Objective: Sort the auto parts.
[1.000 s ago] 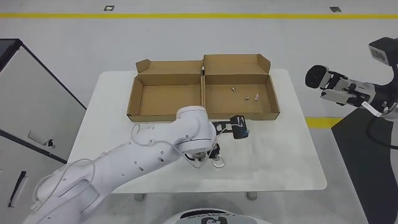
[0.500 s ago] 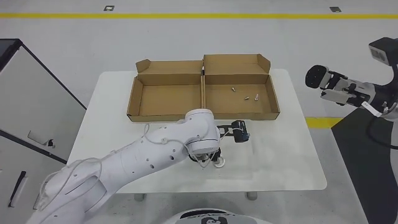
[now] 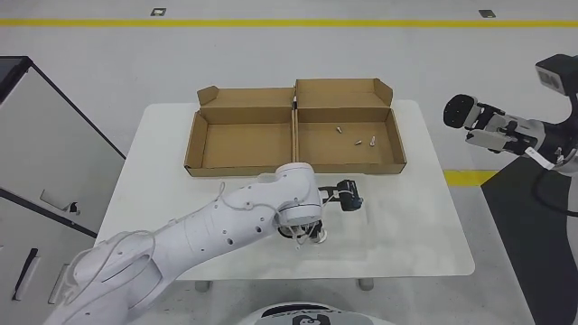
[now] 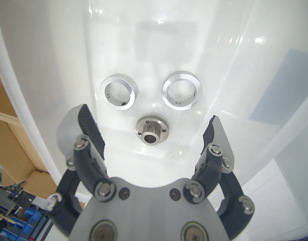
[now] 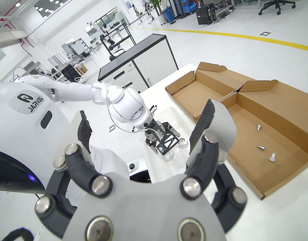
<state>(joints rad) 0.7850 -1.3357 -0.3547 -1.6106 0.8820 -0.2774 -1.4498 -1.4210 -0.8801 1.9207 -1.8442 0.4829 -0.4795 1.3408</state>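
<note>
Two metal rings and a flanged metal hub lie in a clear shallow tray. My left gripper hangs open just above the hub, one finger on each side and nothing held. The top view puts this gripper near the table's front middle. Off the table's right side, my right gripper is open and empty, also visible as the right gripper in the top view. Three bolts lie in the right cardboard box.
The left cardboard box beside it holds nothing. Both boxes stand at the back of the white table. A white cabinet stands left of the table.
The left arm's wrist has lowered, settling over the tray. The right arm has not moved.
</note>
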